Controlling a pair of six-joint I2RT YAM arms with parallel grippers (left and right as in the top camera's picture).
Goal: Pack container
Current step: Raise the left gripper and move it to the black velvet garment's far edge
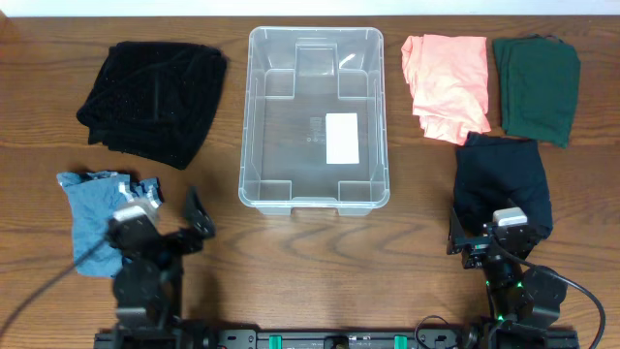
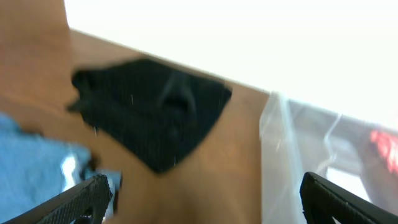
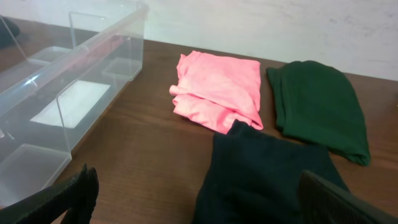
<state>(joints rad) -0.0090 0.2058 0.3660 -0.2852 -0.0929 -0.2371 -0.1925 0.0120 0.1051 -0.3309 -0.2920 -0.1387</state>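
The clear container (image 1: 246,145) stands empty at the table's middle, with a white label on its base. It also shows in the left wrist view (image 2: 280,155) and the right wrist view (image 3: 106,43). My left gripper (image 1: 174,221) is open and empty near the front left, beside a blue garment (image 1: 92,208). In its wrist view the jaws (image 2: 208,202) are wide apart over bare wood. My right gripper (image 1: 489,231) is open and empty at the front right. Its jaws (image 3: 199,202) hover over the near edge of a dark navy garment (image 3: 267,174).
A black textured garment (image 1: 153,89) lies left of the container. A pink garment (image 1: 446,82) and a dark green one (image 1: 536,87) lie to its right at the back. The navy garment (image 1: 504,184) lies in front of them.
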